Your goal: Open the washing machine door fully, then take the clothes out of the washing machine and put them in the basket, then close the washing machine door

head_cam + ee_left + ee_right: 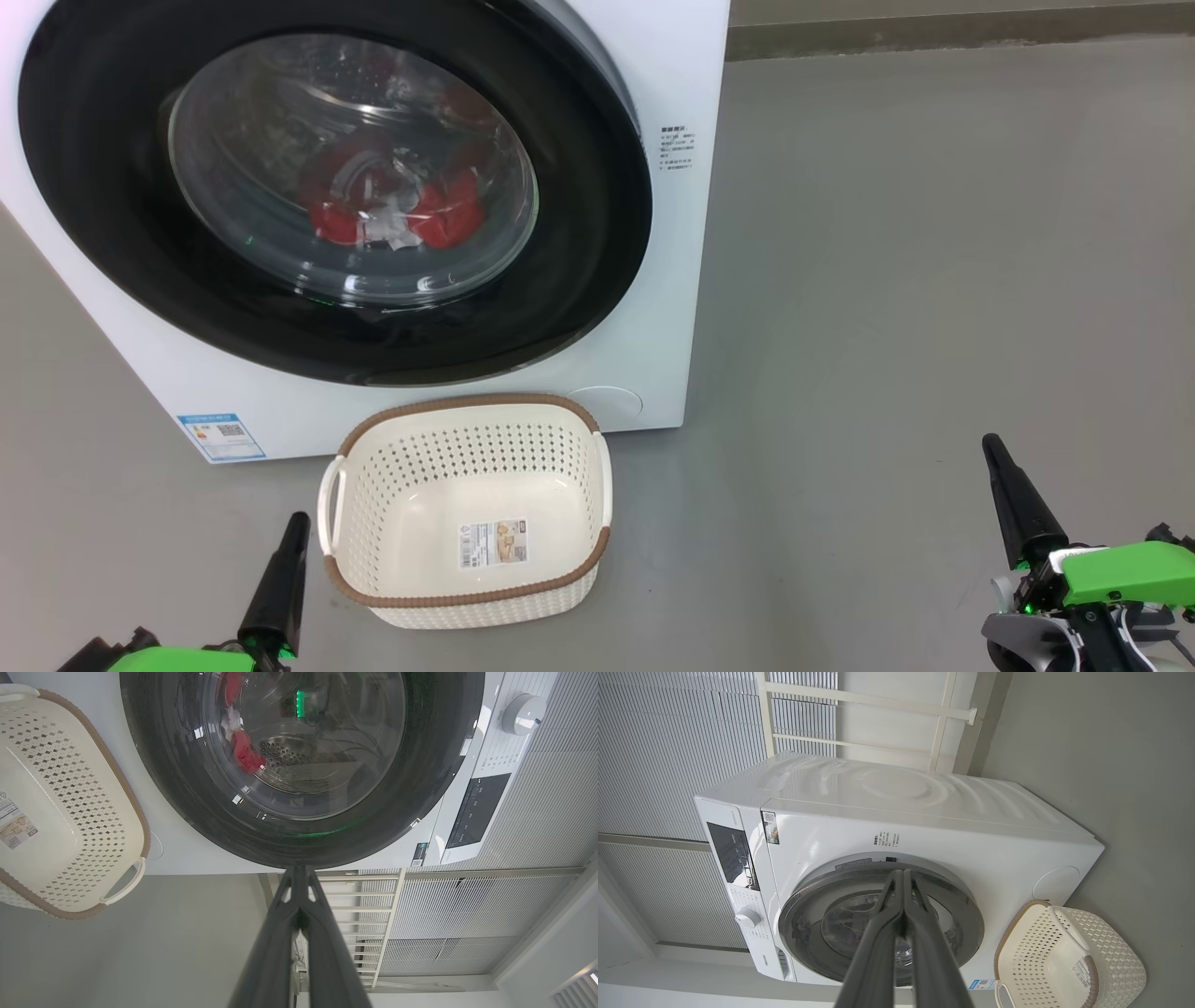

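Note:
The white washing machine stands ahead, and its round black-rimmed door covers the opening. Red clothes with white patches show through the glass, low in the drum. On the floor in front of the machine sits the cream basket with nothing in it. My left gripper is shut and points up at the lower left, just left of the basket. At the lower right my right gripper is shut too, well away from the machine. The door and the clothes appear in the left wrist view, the machine and basket in the right wrist view.
Grey floor stretches to the right of the machine up to a wall base. A blue label marks the machine's lower left corner. Behind the machine, a ribbed wall and a white rail show in the right wrist view.

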You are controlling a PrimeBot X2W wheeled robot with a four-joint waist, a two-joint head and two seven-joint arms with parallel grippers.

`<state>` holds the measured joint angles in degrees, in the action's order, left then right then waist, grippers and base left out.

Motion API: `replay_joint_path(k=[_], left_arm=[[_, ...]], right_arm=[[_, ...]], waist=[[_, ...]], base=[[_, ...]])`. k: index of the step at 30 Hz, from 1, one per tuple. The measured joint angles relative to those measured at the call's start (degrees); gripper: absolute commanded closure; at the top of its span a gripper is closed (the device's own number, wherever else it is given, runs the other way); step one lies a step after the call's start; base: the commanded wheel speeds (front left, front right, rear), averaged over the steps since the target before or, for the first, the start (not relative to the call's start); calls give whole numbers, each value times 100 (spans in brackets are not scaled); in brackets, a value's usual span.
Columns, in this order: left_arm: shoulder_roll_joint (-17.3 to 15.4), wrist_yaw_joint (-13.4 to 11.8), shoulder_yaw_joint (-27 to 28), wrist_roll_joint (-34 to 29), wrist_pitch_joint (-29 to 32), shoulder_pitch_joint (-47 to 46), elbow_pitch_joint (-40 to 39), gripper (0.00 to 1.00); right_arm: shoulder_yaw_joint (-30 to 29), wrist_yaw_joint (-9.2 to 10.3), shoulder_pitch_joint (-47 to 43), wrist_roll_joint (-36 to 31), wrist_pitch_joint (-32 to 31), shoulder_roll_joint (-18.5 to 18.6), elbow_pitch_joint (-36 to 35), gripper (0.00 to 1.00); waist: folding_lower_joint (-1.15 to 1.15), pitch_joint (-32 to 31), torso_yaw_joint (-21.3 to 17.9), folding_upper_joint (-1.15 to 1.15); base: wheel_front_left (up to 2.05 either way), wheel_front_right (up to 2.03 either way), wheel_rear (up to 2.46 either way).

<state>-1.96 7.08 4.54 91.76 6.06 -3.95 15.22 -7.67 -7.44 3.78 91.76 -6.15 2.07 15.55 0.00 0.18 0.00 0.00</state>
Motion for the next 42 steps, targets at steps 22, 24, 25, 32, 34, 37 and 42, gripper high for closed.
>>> replay_joint_path(k=[22, 24, 25, 32, 34, 37, 42], left_arm=[[136, -7, -107, -1, -60, 316, 426, 0], [135, -7, -119, -1, -86, 316, 425, 0], [135, -7, -127, -2, -110, 316, 424, 0], [126, -7, -200, -113, -221, 316, 415, 0], [119, -7, -225, -174, -267, 316, 415, 0], [114, -7, -241, -305, -300, 316, 415, 0], [110, -7, -240, -737, -404, 316, 394, 0]], right_arm=[[90, 0, -375, -3, 20, -160, 433, 0], [109, 0, -375, -9, 63, -160, 423, 0], [121, 0, -375, -10, 68, -159, 415, 0], [297, 0, -375, -186, 216, -113, 398, 0], [330, 0, -374, -279, 267, -81, 399, 0], [380, 0, -358, -501, 320, -38, 401, 0], [460, 0, -349, -899, 391, -41, 360, 0]], waist=[[3, -4, -4, 0], [5, -23, -10, 0], [3, -28, -14, 0], [2, -36, -29, 0], [2, -40, -34, 0], [2, -45, -40, 0], [2, -47, -49, 0]], base=[[0, 0, 0], [0, 0, 0], [0, 0, 0], [0, 0, 0], [0, 0, 0], [0, 0, 0], [0, 0, 0]])
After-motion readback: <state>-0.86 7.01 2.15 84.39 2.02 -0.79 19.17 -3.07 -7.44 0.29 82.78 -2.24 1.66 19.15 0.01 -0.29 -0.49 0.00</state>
